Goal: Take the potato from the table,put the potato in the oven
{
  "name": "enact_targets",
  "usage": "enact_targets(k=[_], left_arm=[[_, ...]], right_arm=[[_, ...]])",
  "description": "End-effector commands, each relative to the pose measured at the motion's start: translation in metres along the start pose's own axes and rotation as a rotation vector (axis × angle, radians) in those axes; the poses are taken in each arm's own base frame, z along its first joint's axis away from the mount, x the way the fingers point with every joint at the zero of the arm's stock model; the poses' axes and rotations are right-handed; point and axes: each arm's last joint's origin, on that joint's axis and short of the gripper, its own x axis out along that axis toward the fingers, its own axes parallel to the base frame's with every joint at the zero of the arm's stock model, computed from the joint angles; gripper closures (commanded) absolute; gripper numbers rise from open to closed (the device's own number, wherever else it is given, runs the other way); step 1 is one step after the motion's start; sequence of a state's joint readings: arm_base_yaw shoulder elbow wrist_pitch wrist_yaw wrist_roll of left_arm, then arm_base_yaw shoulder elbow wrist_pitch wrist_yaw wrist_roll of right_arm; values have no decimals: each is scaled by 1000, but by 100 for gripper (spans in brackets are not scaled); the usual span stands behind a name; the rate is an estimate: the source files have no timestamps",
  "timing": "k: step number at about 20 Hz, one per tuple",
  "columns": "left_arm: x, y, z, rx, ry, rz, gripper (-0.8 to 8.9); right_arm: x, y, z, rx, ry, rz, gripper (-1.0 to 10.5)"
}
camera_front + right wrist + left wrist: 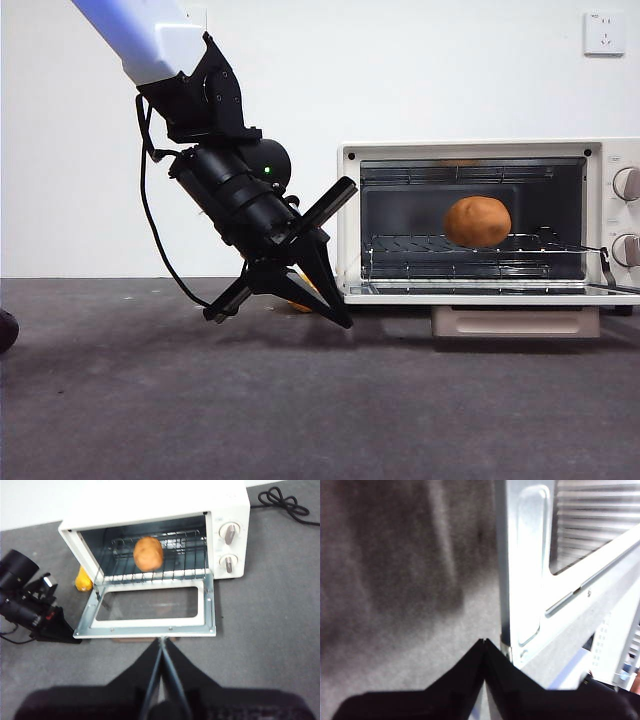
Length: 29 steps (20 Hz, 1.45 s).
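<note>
Potato [477, 221] resting on wire rack [470, 246] inside oven [480, 150], roughly mid-chamber, clear of the walls; confirmed from right wrist view. Oven door [150, 611] folded down flat and open. Placement step judged complete, or nearly so; nothing left in either gripper.

Left gripper [290, 290] low beside the oven's left front corner, just above table [300, 400], tilted downward. Jaws meeting at their tips in left wrist view, nothing between them. Same view filled by the metal door frame close alongside, so very little clearance judged there. Right gripper [162, 645] held back and high in front of the open door, jaws pressed together, empty.

Next move, as judged: closing of the oven door with the left arm.

Limits of observation:
- Small yellow object [83, 580] on the table at the oven's left side, largely masked by the left gripper in front view; only an orange-yellow sliver visible there
- Dark rounded object [6, 330] cut off at the left edge of front view; identity not determinable
- Left wrist view blurred; potato not visible in it
- Oven's right side cropped in front view, knobs [627, 184] only partly shown
- Contact between potato and rack bars not resolvable; seating judged stable only from its level rest
</note>
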<state>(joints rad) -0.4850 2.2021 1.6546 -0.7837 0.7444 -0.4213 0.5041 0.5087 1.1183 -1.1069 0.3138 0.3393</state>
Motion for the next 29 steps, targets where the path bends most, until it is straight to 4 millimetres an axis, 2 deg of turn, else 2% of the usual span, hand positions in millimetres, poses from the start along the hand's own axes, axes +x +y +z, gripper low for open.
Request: enact_targets(k=[1,7,17,21,29], left_arm=[[6,3,1,-3,24,-46,821],[4,4,3,-2,24,-84,821],[-14,17,11,-23,19,-207,821],[-18,18,14,-11,20,-283,821],[-19,16,17,8,15,-317,821]], right_arm=[[0,0,0,-7,2,1,947],[0,0,0,-6,5,12,947],[0,1,-1,-3,19,50,947],[0,1,-1,-3,18,50,947],[0,1,-1,-3,18,50,947]])
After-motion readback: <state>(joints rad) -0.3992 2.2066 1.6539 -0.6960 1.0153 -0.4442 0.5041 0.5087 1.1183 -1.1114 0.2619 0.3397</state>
